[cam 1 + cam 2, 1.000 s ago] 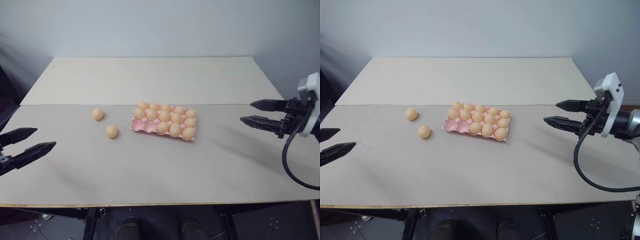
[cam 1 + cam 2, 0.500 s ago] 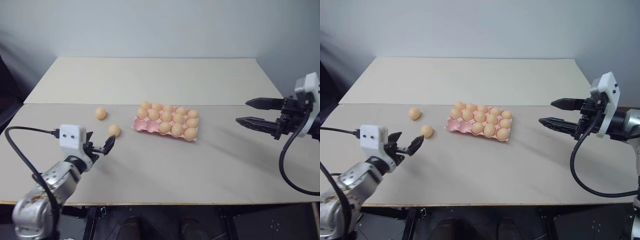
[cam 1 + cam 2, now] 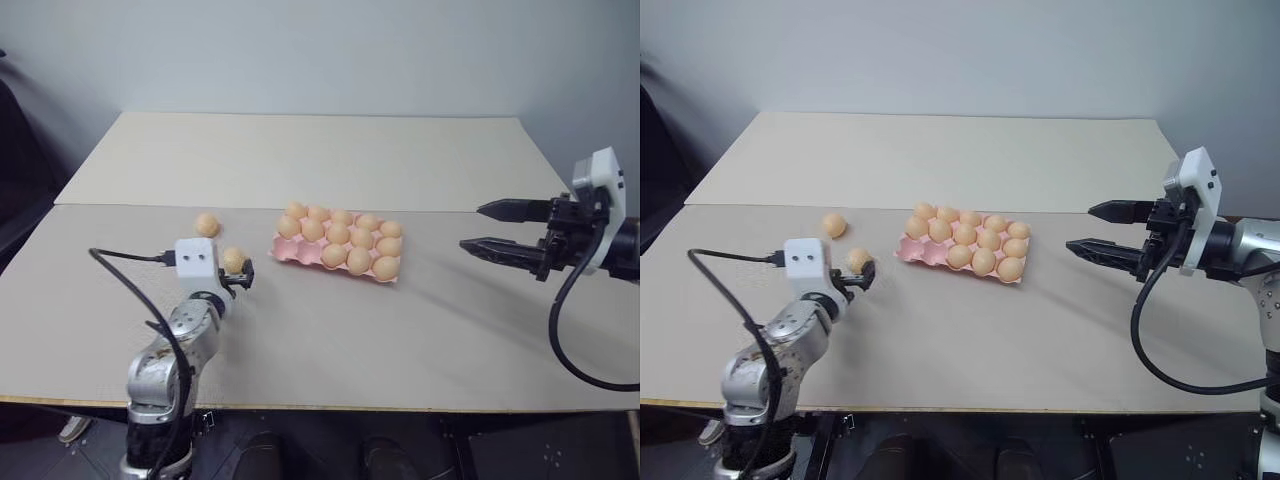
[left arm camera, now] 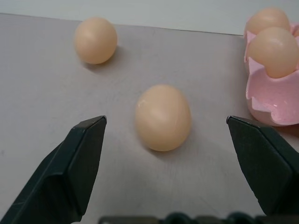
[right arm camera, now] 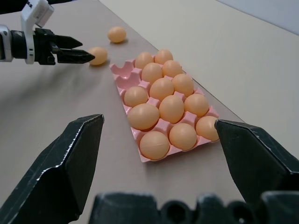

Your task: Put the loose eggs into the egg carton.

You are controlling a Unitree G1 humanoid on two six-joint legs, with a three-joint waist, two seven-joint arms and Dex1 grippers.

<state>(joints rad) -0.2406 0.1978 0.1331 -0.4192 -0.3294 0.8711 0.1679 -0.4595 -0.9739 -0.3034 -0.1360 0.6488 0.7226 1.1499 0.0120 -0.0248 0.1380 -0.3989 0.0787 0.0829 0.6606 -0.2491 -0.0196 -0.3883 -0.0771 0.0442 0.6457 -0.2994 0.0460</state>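
Left wrist view sets the nearer smooth pale orange-tan loose egg (image 4: 163, 117), long axis upright, centred just ahead of the left gripper (image 4: 166, 140) and its wide-open jaws, beside the pink moulded egg carton (image 4: 275, 95).

No text, label, brand, number or sign can be read anywhere in these pictures.
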